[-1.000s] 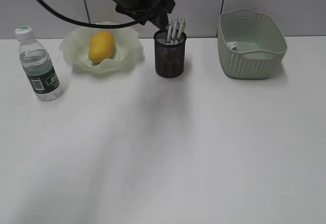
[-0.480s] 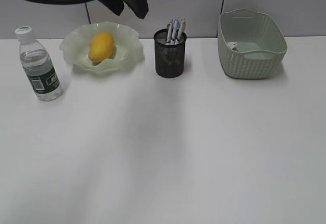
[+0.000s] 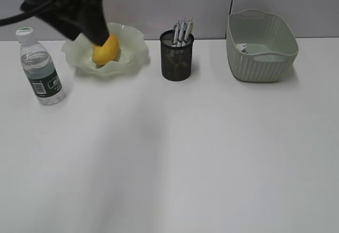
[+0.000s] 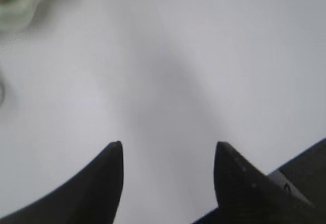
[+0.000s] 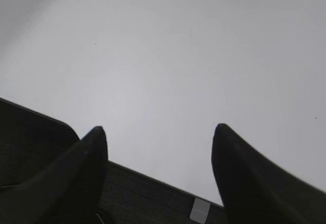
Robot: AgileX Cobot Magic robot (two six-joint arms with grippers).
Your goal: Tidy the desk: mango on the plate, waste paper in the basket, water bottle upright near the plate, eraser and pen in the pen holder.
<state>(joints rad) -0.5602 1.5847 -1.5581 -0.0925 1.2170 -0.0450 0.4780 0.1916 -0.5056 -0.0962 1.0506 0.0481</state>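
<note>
The black left gripper (image 4: 168, 150) hangs above the broad white desk (image 3: 201, 148) with its jaws spread apart and nothing between them; the right gripper (image 5: 158, 132) likewise stands wide and empty over bare tabletop. In the exterior view the left arm's dark blurred bulk sits at eleven o'clock, overlapping the smooth yellow-orange mango (image 3: 107, 50), which lies in the pale green ruffled plate (image 3: 135, 53). At nine o'clock of the plate the clear green-labelled water bottle (image 3: 39, 69) stands upright. At three o'clock of the plate stands the black wire-mesh pen holder (image 3: 176, 61) with pens (image 3: 183, 32) upright inside. At two o'clock on the desk sits the pale green woven-pattern basket (image 3: 262, 58).
</note>
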